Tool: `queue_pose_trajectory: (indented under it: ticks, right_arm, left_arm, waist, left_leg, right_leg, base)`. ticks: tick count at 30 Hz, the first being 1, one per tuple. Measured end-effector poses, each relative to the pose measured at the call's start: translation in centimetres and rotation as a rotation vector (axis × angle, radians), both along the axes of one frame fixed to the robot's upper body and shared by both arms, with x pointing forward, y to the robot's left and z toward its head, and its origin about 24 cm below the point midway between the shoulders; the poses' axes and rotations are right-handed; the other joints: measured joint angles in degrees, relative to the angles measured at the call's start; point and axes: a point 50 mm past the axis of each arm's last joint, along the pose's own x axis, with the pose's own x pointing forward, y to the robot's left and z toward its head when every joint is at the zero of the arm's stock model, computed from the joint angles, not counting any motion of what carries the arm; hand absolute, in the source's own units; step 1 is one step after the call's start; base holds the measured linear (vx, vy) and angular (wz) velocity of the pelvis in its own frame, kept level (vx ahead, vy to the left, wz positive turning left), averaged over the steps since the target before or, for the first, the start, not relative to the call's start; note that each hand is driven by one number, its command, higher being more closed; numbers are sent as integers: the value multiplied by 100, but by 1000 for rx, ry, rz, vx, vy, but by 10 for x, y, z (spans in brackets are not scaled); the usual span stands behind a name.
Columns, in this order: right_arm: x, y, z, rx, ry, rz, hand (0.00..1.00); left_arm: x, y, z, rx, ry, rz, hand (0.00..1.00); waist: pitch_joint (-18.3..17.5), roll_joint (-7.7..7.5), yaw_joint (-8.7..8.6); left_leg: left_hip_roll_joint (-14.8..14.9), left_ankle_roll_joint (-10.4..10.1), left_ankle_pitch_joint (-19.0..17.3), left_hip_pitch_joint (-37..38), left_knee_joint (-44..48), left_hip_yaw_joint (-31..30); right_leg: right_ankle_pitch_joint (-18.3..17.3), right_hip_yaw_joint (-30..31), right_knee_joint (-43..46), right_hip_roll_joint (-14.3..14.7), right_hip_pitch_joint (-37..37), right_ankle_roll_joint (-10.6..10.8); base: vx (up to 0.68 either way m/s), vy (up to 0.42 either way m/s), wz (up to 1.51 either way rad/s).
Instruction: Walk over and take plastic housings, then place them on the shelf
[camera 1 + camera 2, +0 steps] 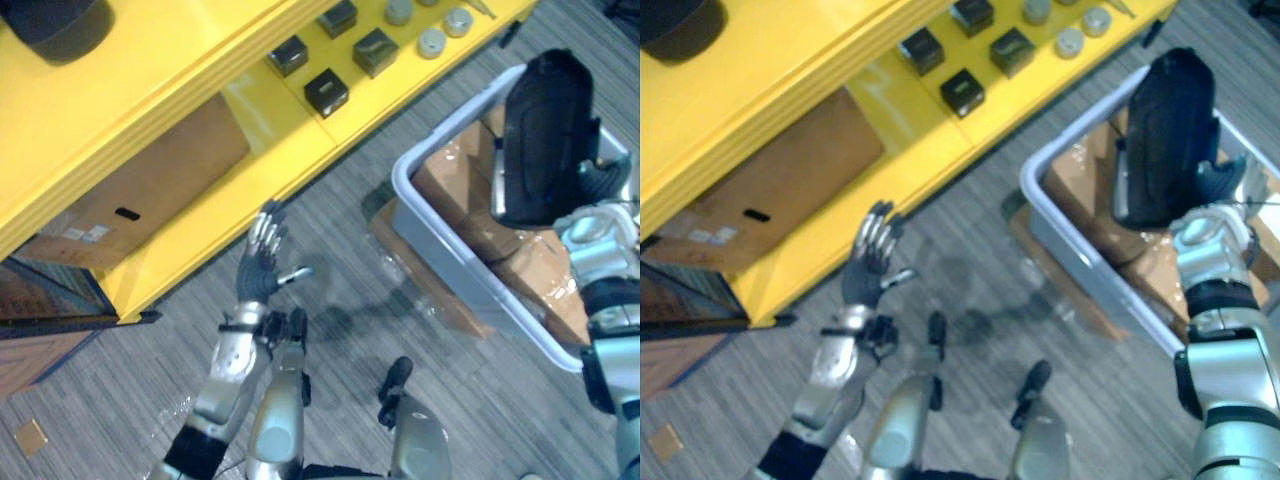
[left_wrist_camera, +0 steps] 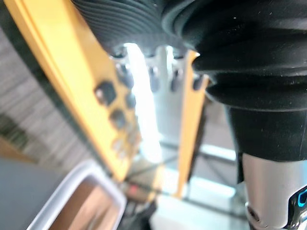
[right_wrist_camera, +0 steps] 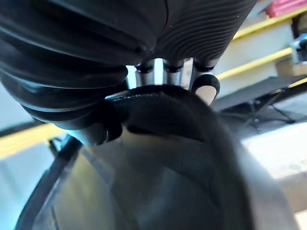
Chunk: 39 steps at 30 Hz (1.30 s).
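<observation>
Fingers [image 3: 160, 72] of our right hand [image 1: 598, 185] clamp the rim of the black plastic housing [image 1: 545, 130], close up in the right wrist view. From the head we see it held over the grey bin [image 1: 455, 255] of cardboard boxes [image 1: 450, 175]. Left of the bin, our left hand [image 1: 262, 262] is spread open by the yellow shelf [image 1: 290, 165].

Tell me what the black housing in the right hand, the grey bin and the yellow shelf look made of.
The black housing, gripped by the right hand, is likely moulded plastic: smooth, curved, with a dull sheen. The grey bin is probably plastic too, given its rounded rim and even colour. The yellow shelf has a glossy painted face; whether metal or wood lies beneath is unclear.
</observation>
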Motion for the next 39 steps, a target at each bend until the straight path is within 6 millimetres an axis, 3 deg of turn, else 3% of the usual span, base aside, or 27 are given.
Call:
queue_pose_trajectory:
  ticks: [4, 8, 12, 16, 22, 30, 39]
  right_arm:
    - [4, 17, 21, -63, -82, 74, 100]
    - [5, 28, 40, -107, -156, 130, 100]
    - [3, 42, 53, -153, -241, 190, 100]
    - [2, 56, 63, -195, -311, 238, 100]
    - [1, 70, 68, -198, -376, 292, 100]
    - [0, 105, 66, -224, -449, 419, 100]
    - [4, 145, 38, -255, -390, 557, 100]
  left_arm:
    - [31, 1, 5, 50, 91, -53, 0]
    - [52, -3, 21, 93, 113, -114, 0]
    - [63, -13, 36, 91, 142, -165, 0]
    - [68, -20, 37, 113, 190, -190, 0]
    - [77, -29, 36, 148, 273, -200, 0]
    - [79, -49, 33, 145, 309, -183, 0]
    - [81, -63, 43, 25, 299, -162, 0]
  waist:
    - [-4, -10, -171]
    - [-8, -19, -364]
    - [-34, -68, -492]
    - [-36, -71, -620]
    - [-36, -71, -659]
    - [-36, -71, -749]
    - [-36, -72, -707]
  left_leg:
    - [71, 0, -1, 55, -6, 198]
    - [70, 3, 2, 127, -5, 320]
    - [97, 1, 0, 206, -7, 427]
    - [118, 0, -1, 247, -10, 466]
    - [120, 0, 3, 279, -9, 552]
    - [113, -23, -21, 396, -10, 572]
    - [86, 1, -3, 350, -8, 561]
  right_leg:
    - [162, 154, -190, 76, 3, -26]
    - [259, 287, -263, 77, 16, -16]
    - [343, 379, -389, 115, 81, -34]
    - [379, 430, -412, 139, 94, -37]
    - [484, 513, -509, 153, 105, -45]
    - [519, 530, -624, 161, 257, -31]
    - [567, 528, -711, 161, 266, -21]
  base:
    - [-52, -26, -26]
    - [-30, -14, -15]
    - [-22, -26, -14]
    - [-27, -40, -10]
    - [-30, -41, -7]
    - [-26, -47, -1]
    - [-16, -45, 1]
